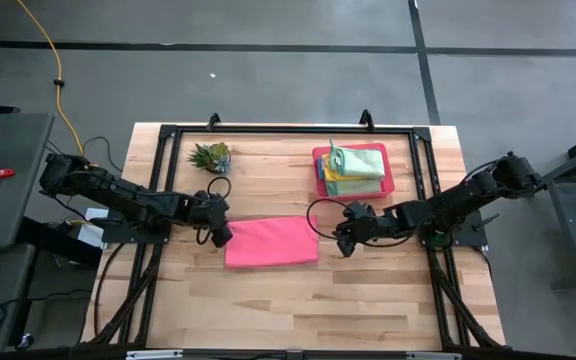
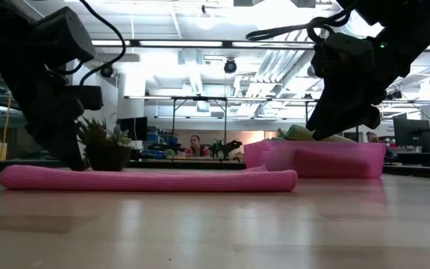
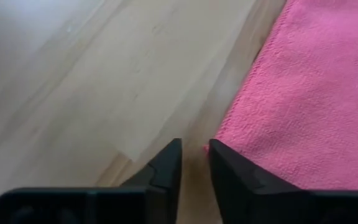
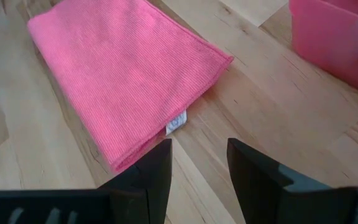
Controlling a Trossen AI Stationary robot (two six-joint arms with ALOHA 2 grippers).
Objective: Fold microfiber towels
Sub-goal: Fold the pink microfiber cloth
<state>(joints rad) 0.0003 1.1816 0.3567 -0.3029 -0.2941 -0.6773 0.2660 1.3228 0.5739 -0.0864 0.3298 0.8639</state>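
A pink microfiber towel [image 1: 271,242] lies folded into a flat rectangle on the wooden table, mid-table; it also shows in the low view [image 2: 148,180]. My left gripper [image 1: 223,236] is low at the towel's left end, its fingers [image 3: 195,152] a narrow gap apart and empty, just beside the towel's corner [image 3: 229,134]. My right gripper [image 1: 344,243] is open and empty, raised above the table [image 2: 342,123] just off the towel's right edge [image 4: 199,152]. A white tag [image 4: 178,123] shows at the towel's right edge. Light green, yellow and teal towels [image 1: 356,165] lie stacked in the tray.
A pink tray [image 1: 388,186] with the stacked towels stands at the far right of the table, behind my right gripper. A small spiky green plant [image 1: 211,156] stands at the far left. A black frame [image 1: 288,130] runs around the table's edges. Bare wood lies toward the near edge.
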